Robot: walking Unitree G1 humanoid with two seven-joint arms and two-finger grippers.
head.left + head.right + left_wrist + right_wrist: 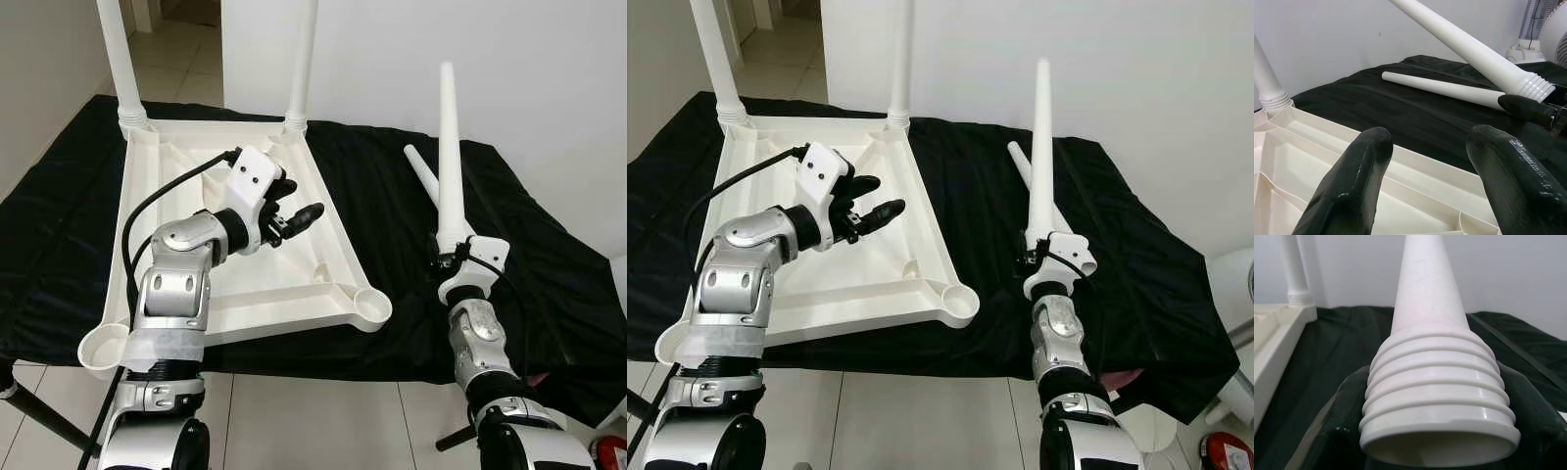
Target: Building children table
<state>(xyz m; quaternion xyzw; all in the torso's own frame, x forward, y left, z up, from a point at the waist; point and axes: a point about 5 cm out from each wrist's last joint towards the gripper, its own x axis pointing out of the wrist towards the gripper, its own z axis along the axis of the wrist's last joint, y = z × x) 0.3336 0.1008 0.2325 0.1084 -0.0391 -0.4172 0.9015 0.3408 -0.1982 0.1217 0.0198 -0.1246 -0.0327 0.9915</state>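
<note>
Black cloth is covering the bench; my right hand is pinching a leg at a slant, the tabletop's near socket lying leftward, while my left hand is hovering spread.

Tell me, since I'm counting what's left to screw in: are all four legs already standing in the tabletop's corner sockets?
No: the near corner socket is empty, and the right gripper holds a leg.
</note>
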